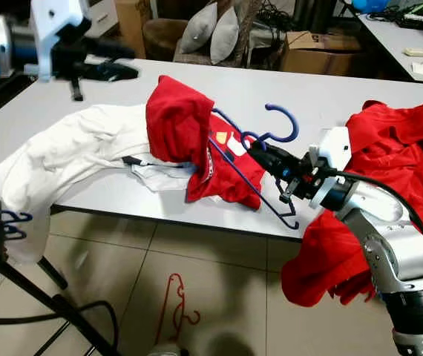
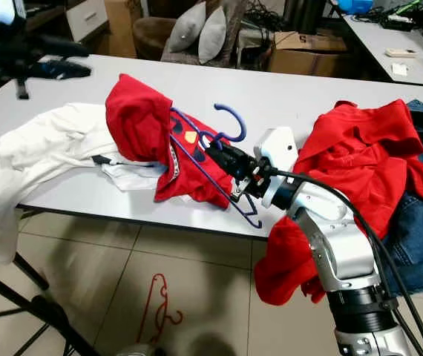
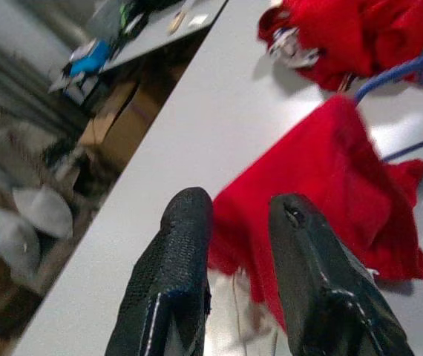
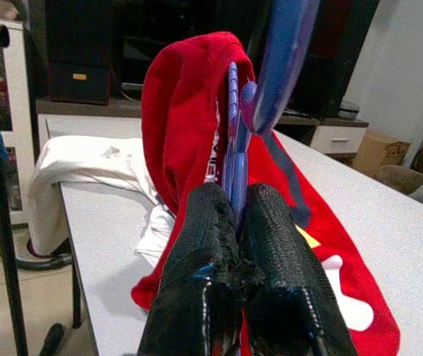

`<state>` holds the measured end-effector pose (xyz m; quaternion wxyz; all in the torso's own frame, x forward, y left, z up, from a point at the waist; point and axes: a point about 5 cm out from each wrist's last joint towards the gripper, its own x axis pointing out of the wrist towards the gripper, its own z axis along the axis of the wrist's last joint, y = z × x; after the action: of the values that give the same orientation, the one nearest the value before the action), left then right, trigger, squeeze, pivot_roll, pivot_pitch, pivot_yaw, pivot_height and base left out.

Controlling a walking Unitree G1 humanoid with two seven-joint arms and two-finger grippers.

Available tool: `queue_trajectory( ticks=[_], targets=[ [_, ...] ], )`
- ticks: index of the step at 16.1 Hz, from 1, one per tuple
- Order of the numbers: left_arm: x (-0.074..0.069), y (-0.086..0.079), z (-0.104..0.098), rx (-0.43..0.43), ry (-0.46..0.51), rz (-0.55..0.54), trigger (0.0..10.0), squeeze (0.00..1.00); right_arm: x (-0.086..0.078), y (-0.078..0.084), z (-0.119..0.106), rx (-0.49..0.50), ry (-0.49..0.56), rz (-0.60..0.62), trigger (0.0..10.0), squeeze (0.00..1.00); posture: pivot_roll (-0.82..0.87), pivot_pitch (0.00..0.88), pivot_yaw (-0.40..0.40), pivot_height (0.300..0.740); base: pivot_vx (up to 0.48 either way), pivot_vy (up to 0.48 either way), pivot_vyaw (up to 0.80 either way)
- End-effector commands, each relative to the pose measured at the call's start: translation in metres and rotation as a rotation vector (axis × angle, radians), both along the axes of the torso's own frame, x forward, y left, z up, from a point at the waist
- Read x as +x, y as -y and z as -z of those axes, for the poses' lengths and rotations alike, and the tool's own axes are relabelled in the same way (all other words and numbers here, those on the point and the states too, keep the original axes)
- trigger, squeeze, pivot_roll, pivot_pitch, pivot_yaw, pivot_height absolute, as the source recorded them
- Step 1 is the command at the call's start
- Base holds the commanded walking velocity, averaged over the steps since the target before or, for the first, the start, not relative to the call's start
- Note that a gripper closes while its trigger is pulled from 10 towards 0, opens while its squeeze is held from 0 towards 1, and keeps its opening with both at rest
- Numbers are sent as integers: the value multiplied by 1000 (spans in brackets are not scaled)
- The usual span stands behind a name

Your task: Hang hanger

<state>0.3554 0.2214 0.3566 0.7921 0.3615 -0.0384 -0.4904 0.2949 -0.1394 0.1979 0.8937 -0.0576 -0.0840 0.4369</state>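
Hanger (image 1: pixel 260 159) pinched in right pincer (image 1: pixel 265 157), red shirt (image 1: pixel 185 133) draped on it.

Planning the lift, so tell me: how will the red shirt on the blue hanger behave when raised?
Likely floppy: the red shirt is bunched on the blue hanger, which the right gripper clamps. It may slide down the tilted hanger or drag the white garment beneath.
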Motion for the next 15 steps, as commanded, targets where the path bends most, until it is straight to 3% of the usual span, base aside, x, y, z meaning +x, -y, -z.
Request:
queue_trajectory(
  ticks=[1,2,3,4,6,7,11,13,14,15],
  targets=[
    [-8,26,-4,-17,9,142,10000,0,2,2,-6,5,10,-5,10000,0,97,0,3,740,0,0,0],
    [-10,33,-3,-6,13,167,10000,110,2,3,-6,3,9,-9,10000,0,98,0,1,740,0,0,0],
    [-12,41,3,39,-1,209,10000,1000,2,3,-7,-3,7,-21,10000,0,98,0,0,740,0,0,0],
    [-14,48,13,74,-59,263,10000,1000,0,2,-7,-21,1,-56,10000,0,101,0,-1,740,0,0,0],
    [-7,43,28,147,-111,234,10000,1000,-5,2,-5,-82,-12,-141,10000,0,102,0,-1,740,0,0,0],
    [-7,44,32,123,-160,250,10000,0,-8,3,-4,-117,-17,-180,10000,0,101,0,-2,740,0,0,0],
    [-9,56,46,170,-210,298,10000,0,-11,5,-5,-204,-14,-251,10000,0,100,0,-2,740,0,0,0],
    [-7,52,59,257,-243,276,10000,0,-9,6,-8,-218,0,-260,10000,0,99,0,3,740,0,0,0],
    [-4,52,65,280,-241,250,5176,0,-9,6,-10,-222,7,-266,10000,0,102,0,3,740,0,0,0],
    [-3,52,68,294,-231,234,3490,0,-9,6,-11,-224,10,-269,10000,0,101,0,4,740,0,0,0]
  ],
)
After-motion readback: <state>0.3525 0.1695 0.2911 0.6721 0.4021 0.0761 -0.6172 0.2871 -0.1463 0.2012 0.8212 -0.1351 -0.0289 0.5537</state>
